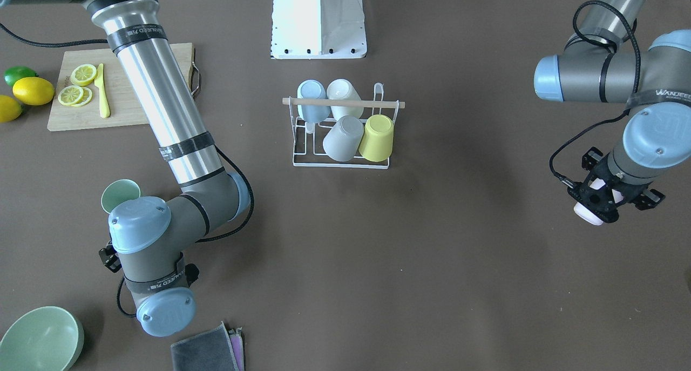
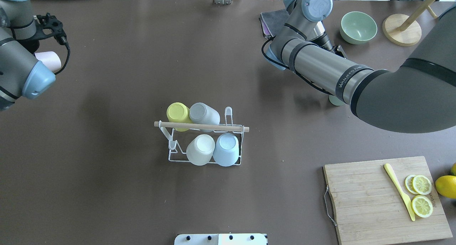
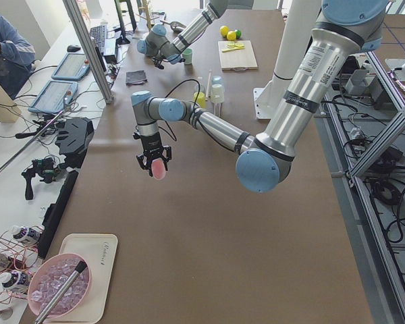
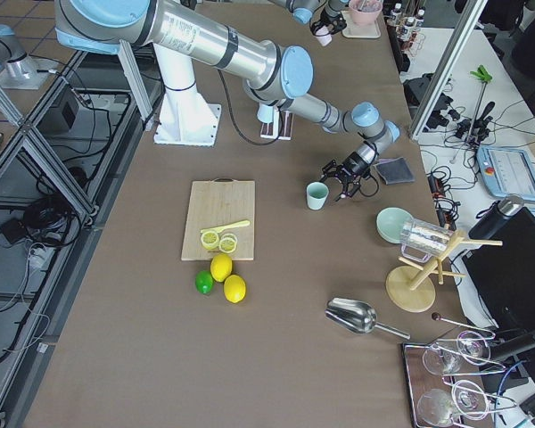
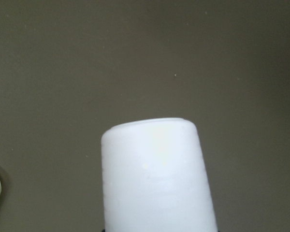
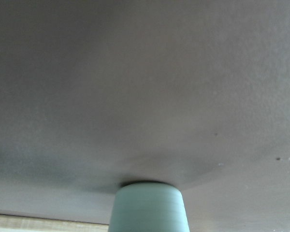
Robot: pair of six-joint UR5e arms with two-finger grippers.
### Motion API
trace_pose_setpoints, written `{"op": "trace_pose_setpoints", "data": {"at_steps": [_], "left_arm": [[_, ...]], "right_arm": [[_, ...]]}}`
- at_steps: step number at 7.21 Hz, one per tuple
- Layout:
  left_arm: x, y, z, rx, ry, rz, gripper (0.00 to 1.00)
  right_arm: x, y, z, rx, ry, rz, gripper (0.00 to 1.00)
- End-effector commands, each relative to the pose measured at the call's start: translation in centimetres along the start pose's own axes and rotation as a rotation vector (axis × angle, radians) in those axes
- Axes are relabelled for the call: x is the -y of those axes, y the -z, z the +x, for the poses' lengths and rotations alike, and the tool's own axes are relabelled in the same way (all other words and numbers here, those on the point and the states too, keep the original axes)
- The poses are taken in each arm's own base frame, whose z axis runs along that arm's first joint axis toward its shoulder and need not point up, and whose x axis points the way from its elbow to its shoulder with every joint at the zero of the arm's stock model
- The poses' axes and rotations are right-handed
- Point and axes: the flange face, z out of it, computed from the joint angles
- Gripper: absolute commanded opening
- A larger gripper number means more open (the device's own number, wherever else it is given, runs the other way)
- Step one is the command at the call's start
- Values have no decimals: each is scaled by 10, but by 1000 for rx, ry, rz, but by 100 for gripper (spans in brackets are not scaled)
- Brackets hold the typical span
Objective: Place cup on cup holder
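- Left hand (image 1: 598,201): clenched on the pink cup (image 1: 587,213). I read the cup as lifted off the bench (image 1: 432,263), at my left end and well apart from the holder.
- Which end of the pink cup is the mouth: I cannot tell.
- Holder (image 1: 341,166): mid-bench and upright, with a rod (image 1: 345,102) across its top. It carries four cups (blue, white, grey, yellow), each tipped on a prong.
- Bare prongs: two, by my count. One (image 1: 379,90) is beside the white cup, the other beside the grey.
- Right hand (image 4: 348,183): close by the green cup (image 1: 120,194), which stands on the bench. It is released.
- Step in hand, by my judgement: carry. The pink cup is grasped, and the transit to the holder is not yet made.
- Next move calls for:
  - travelling across to the holder;
  - turning the mouth downward over a bare prong;
  - keeping clear of the rod and the neighbouring cups;
  - lowering the cup, then letting go.
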Motion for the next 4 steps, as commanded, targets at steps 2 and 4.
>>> {"op": "trace_pose_setpoints", "data": {"at_steps": [2,4], "left_arm": [[-17,19,36,83,-71,204,55],[-32,36,66,129,-122,348,55]], "right_arm": [[0,-5,0,6,-2,-10,100],[0,-11,2,12,0,-17,100]]}}
